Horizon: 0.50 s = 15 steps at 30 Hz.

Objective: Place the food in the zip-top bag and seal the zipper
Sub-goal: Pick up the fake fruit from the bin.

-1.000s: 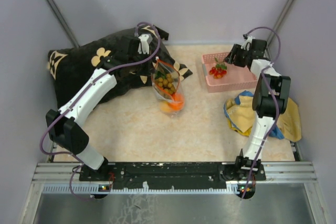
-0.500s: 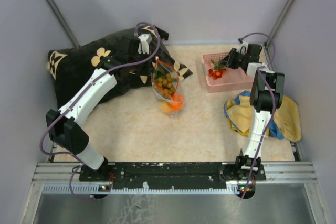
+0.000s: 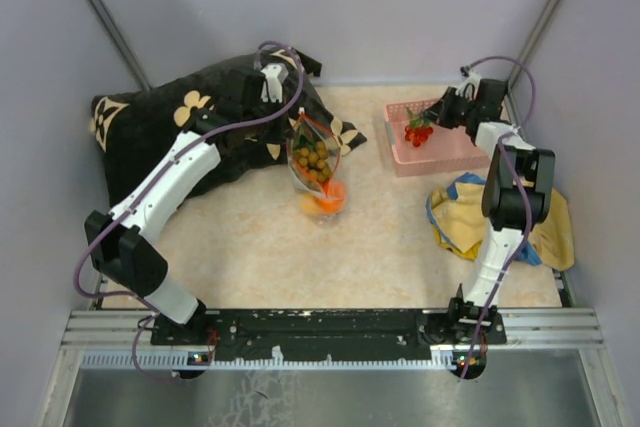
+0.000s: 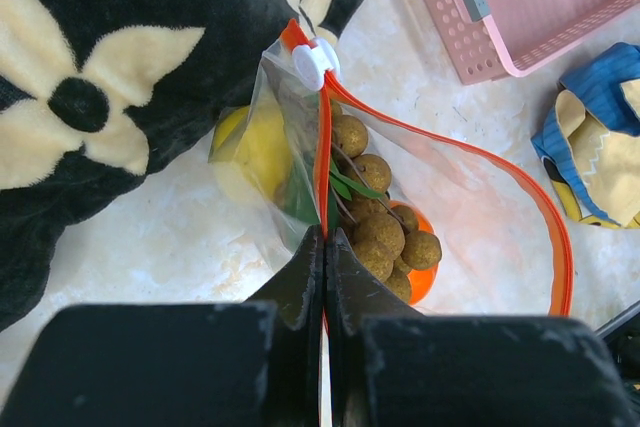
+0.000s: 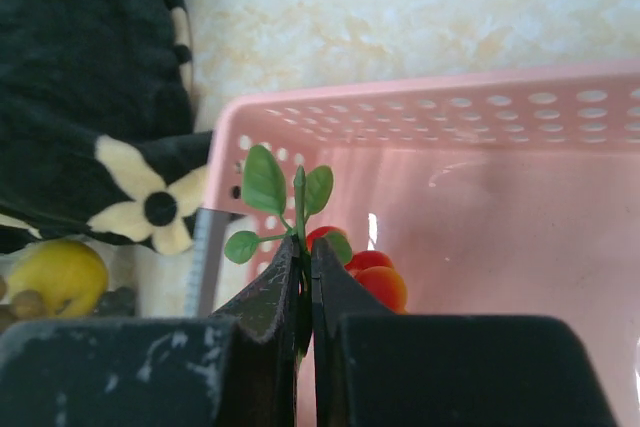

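Left gripper (image 4: 325, 247): your fingers are pinched on the zipper (image 4: 322, 152) of the zip-top bag (image 3: 318, 167), mid-table toward the far edge; tan balls (image 4: 378, 227) inside
Right gripper (image 5: 304, 257): clamped on the red fruit bunch's (image 3: 417, 132) green stem, over the pink basket (image 3: 470, 152) at the far right corner

Left hand (image 3: 296, 124) holds the zip-top bag (image 3: 315, 162); right hand (image 3: 428, 123) over pink basket (image 3: 445, 147)
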Motion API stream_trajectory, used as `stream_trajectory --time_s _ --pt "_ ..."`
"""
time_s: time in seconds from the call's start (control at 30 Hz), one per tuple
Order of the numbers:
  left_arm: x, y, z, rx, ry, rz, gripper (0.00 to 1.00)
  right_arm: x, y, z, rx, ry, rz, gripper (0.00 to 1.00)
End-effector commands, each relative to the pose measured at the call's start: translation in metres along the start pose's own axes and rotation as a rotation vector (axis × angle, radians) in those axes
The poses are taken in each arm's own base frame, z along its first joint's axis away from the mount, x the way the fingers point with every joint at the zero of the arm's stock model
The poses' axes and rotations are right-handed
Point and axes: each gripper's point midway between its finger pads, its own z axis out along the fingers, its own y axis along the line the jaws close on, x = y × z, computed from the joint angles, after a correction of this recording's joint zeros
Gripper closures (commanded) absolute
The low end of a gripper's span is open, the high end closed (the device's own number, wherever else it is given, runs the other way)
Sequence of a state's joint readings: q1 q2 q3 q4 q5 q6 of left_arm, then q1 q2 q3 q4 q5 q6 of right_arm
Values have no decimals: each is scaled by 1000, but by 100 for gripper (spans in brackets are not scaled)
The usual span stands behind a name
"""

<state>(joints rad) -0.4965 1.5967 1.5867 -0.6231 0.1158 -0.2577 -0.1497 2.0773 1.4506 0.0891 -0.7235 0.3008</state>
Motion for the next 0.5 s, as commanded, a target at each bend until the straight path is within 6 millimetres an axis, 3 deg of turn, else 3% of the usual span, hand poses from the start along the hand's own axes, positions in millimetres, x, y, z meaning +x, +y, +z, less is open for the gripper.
stream_trajectory --time_s 0.0,0.23,0.47 --pt "-17 -4 -14 21 -76 -2 100 -65 57 -40 40 -164 -133 100" --pt "-16 -7 -14 39 -79 0 100 -63 107 -69 173 -173 -156 100" --pt "-14 -10 -13 59 -76 6 100 -68 167 -111 181 -231 -151 100"
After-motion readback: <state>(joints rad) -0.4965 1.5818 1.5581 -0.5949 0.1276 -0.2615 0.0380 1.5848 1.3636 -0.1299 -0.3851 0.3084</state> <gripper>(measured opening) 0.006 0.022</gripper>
